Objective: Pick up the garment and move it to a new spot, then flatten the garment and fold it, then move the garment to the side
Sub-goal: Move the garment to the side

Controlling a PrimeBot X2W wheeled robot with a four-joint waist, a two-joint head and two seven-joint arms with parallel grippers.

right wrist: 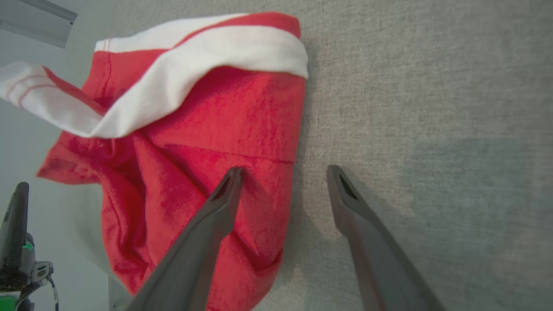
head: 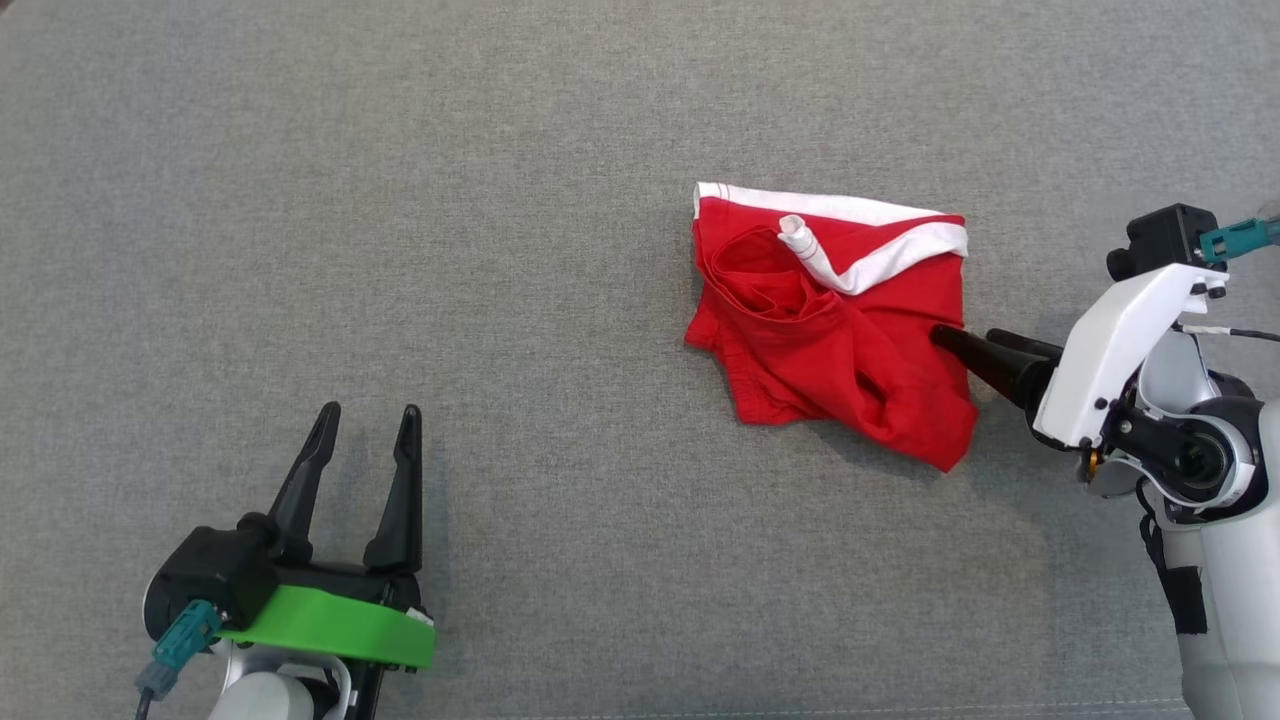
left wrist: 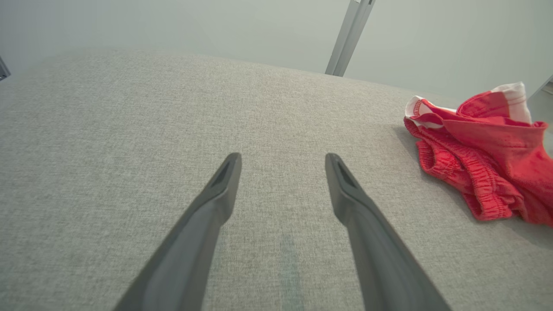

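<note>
The garment — red shorts with white hems — lies bunched on the grey bench, right of centre. The right claw is spread wide at the garment's right edge, one finger over the red cloth and the other over bare bench, gripping nothing. The left claw sits released, well apart at lower left. Flattening looks to be the step in hand — next, each claw needs a hem or corner to pinch and draw outward.

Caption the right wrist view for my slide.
Open right hand at the edge of a crumpled red garment on grey fabric.
</note>
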